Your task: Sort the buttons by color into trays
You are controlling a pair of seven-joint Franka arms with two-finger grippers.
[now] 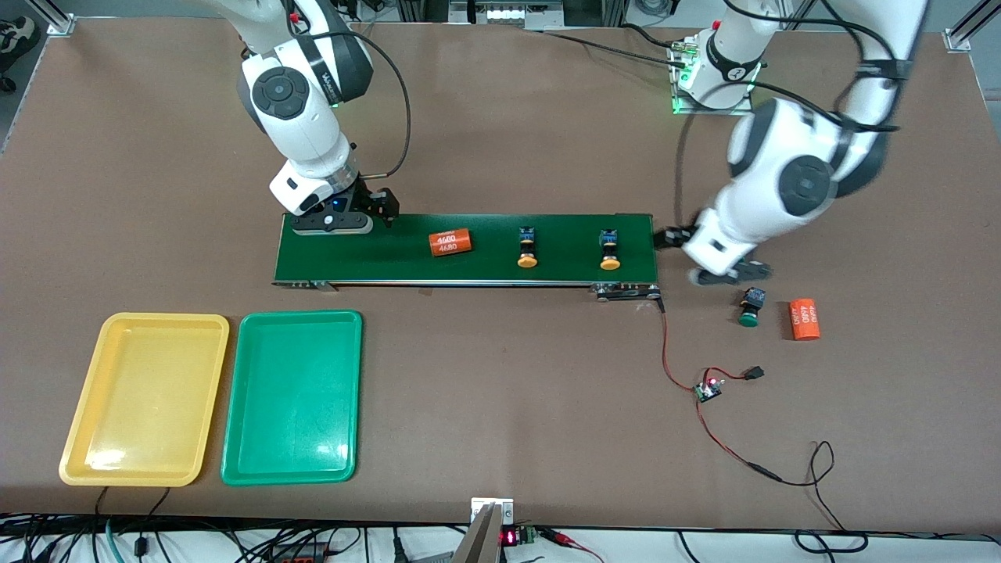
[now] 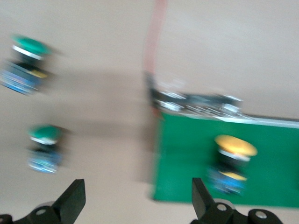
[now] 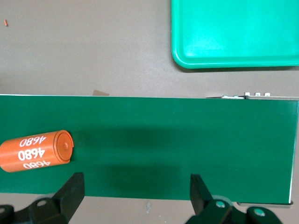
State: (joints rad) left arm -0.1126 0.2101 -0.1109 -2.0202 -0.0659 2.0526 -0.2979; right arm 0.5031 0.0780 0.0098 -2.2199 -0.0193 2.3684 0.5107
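Over the desk by the belt (image 1: 465,249) end, left pincer (image 1: 727,272) is hovering, jaws apart, empty; green buttons (image 2: 44,147) lying below need grasping. Right pincer (image 1: 332,223) is waiting apart over belt; both trays (image 1: 293,399) sitting empty.

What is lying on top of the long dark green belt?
On the belt: one orange cylinder and two yellow-capped buttons. The right gripper over its end covers nothing.

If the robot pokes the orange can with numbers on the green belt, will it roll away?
Probably. The orange cylinder lies on its side on the conveyor belt, so a sideways poke would likely roll it. Pushed on its flat end, it would more likely slide. It looks hard, not squishy.
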